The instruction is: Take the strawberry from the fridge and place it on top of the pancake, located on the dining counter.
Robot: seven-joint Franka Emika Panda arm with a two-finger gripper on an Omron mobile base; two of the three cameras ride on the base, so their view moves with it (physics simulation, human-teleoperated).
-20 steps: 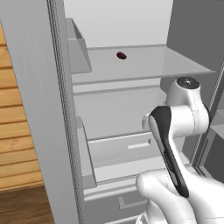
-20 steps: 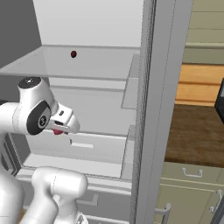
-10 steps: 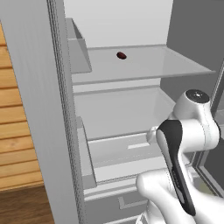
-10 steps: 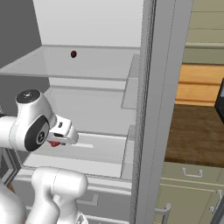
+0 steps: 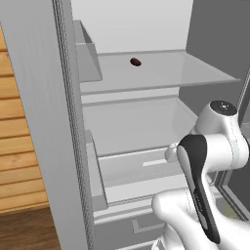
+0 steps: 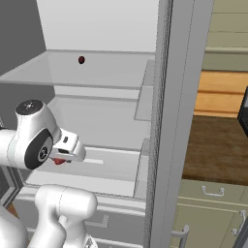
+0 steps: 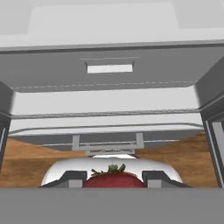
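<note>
The tall light-grey fridge (image 5: 44, 122) stands open, with pale shelves inside. The white robot arm reaches in from the lower part of both base views. Its two-finger gripper (image 7: 113, 178) is closed tight around a small red strawberry with green leaves (image 7: 114, 179). In the hand view the berry sits at the bottom middle, squeezed between the two dark fingertips (image 7: 72, 178). In the right base view a bit of red (image 6: 59, 161) peeks out under the hand, at the middle left of the frame, in front of the lower white drawer (image 6: 101, 167).

A small dark red thing (image 5: 135, 62) lies on the clear upper shelf (image 5: 161, 73), near the top middle of the left base view. It is too small to tell what it is.

So the picking-up step looks done. The berry is held and the carrying step is in hand. Next, the arm should pull straight back out of the fridge without bumping the shelves or the door. Then the base should drive to the dining counter, where the pancake should be.
</note>
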